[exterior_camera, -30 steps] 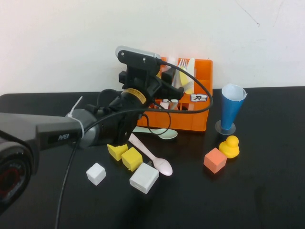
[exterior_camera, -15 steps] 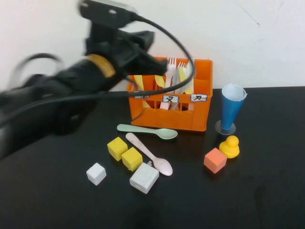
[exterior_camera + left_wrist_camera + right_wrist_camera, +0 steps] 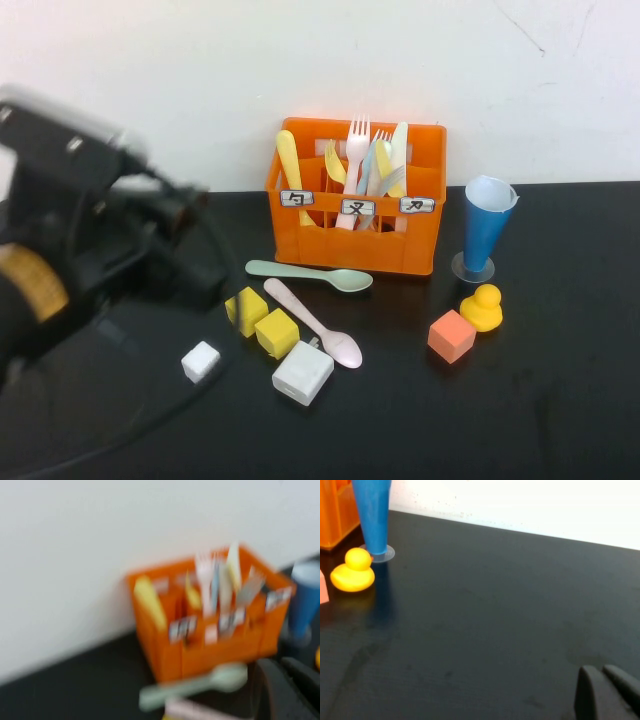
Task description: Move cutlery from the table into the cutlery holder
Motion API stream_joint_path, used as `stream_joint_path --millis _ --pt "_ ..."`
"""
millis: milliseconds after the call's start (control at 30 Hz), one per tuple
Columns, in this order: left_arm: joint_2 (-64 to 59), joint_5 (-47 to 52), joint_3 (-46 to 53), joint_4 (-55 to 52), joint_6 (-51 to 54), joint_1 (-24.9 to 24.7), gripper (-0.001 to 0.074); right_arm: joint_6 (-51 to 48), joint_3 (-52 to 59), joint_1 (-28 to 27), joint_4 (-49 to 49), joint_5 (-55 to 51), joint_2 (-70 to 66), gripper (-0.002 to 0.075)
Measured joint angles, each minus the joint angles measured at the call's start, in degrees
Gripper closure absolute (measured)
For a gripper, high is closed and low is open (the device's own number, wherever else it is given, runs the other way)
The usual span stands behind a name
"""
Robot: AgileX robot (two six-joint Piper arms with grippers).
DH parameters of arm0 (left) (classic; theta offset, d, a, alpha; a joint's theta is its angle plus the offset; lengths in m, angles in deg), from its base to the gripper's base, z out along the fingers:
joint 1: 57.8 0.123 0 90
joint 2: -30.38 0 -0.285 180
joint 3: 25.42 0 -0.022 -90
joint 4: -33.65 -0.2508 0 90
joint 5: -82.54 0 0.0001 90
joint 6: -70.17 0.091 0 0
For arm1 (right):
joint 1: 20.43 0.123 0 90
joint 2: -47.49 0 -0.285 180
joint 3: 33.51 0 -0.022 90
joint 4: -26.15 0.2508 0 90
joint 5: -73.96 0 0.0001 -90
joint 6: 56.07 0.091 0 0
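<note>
Left hand [image 3: 150, 215]: raised over the left part of the counter [image 3: 560, 400], well apart from the crate, shown only as a dark blur. Its fingers are closed, and nothing can be made out in its grip.

Right hand [image 3: 607, 692]: low over bare counter, to the right of the blue cup. Only its dark fingertips show, side by side and nearly touching; nothing is held.

Cutlery holder [image 3: 400, 250]: an orange slotted crate at the back of the counter, close to the wall, upright, with three white labels on its front. A pale-pink fork [image 3: 353, 165] and a light-blue fork [image 3: 371, 172] stand upright in its middle compartment, with yellow and white pieces beside them.

On the counter just in front of the crate: a pale-green spoon [image 3: 310, 275] lying flat, and a pink spoon [image 3: 315, 325] lying diagonally nearer the camera.

Yellow cubes [image 3: 262, 322], a large white cube [image 3: 302, 373] and a small white cube [image 3: 200, 361] sit around the pink spoon's left and near sides.

Right of the crate: a blue cup [image 3: 485, 228] standing upright, then a yellow duck [image 3: 482, 308] and an orange cube [image 3: 451, 336].
</note>
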Motion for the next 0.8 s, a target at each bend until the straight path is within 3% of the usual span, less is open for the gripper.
stream_joint_path --millis 233,333,533,800 --pt "10.48 23.46 1.71 -0.82 -4.39 0.12 0.0735 0.0 0.0 0.0 0.0 0.0 0.0 0.0729" --pt "15.09 27.15 3.37 -3.27 -6.91 0.61 0.0735 0.0 0.0 0.0 0.0 0.0 0.0 0.0729" --pt "24.9 19.06 12.62 -4.76 -8.83 6.28 0.0735 0.0 0.0 0.0 0.0 0.0 0.0 0.0729" --pt "39.22 2.44 30.51 3.22 -8.72 18.87 0.0736 0.0 0.0 0.0 0.0 0.0 0.0 0.0729"
